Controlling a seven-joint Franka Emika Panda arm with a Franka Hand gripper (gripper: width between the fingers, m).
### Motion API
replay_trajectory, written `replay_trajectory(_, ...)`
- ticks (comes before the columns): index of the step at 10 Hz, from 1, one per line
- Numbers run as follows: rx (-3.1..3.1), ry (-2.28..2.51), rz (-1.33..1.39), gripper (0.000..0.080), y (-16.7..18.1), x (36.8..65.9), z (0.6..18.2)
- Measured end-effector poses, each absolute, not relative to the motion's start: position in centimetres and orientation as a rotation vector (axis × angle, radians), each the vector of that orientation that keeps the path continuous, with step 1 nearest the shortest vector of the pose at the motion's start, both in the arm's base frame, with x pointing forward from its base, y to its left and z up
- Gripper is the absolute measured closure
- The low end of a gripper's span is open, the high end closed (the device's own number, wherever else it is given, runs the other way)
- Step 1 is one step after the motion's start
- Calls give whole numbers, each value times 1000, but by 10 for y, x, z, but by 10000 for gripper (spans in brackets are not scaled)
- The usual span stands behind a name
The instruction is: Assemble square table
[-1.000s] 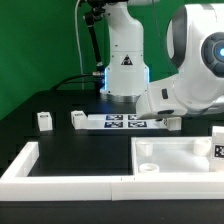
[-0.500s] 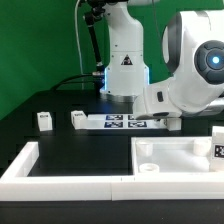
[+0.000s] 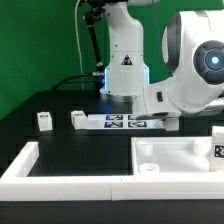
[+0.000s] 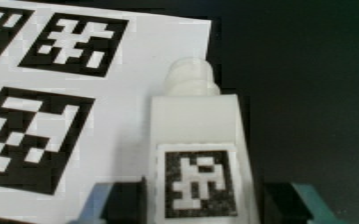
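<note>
- Straddling one white leg (image 4: 197,130) that lies on the black table (image 4: 318,80), the gripper (image 4: 199,203) has its jaws part-way open, with one dark finger (image 4: 112,205) at each long side of the block.
- The fingers sit right against the leg's sides. They squeeze it.
- The leg's tagged face looks up between the jaws, and its rounded peg end points away from them.
- Just beside the jaws, on one side, lies the marker board (image 4: 60,80), its corner reaching the leg's peg end.
- In the exterior view the arm (image 3: 195,75) hides the jaws, which are down at the board's end toward the exterior view's right.
- A second leg (image 3: 44,121) and a third leg (image 3: 78,118) lie past the board's other end, well apart from the jaws.
- The square panel (image 3: 185,160) lies rim-up, nearer the camera than the jaws.
- A fourth leg (image 3: 218,146) stands by the panel at the exterior view's right edge.
- The border wall (image 3: 60,185) runs along the front, farthest from the jaws.
</note>
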State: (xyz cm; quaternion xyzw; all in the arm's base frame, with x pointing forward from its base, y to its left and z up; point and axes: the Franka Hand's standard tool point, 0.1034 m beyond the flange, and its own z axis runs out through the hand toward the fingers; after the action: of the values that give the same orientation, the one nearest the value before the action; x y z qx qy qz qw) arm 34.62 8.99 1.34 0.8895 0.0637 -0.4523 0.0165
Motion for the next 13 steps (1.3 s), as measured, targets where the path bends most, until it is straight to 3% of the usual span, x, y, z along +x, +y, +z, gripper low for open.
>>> replay_trajectory(2,2764,200,-1414,513,90,348,17)
replay_trajectory(4,2870,267,-1292,512,92,402,65)
replay_trajectory(7,2909,261,-1260,511,75,417,106)
replay_trajectory(11,3060,278,-867,511,71,438,97)
replay_trajectory(13,3135,331,-613,511,67,494,133)
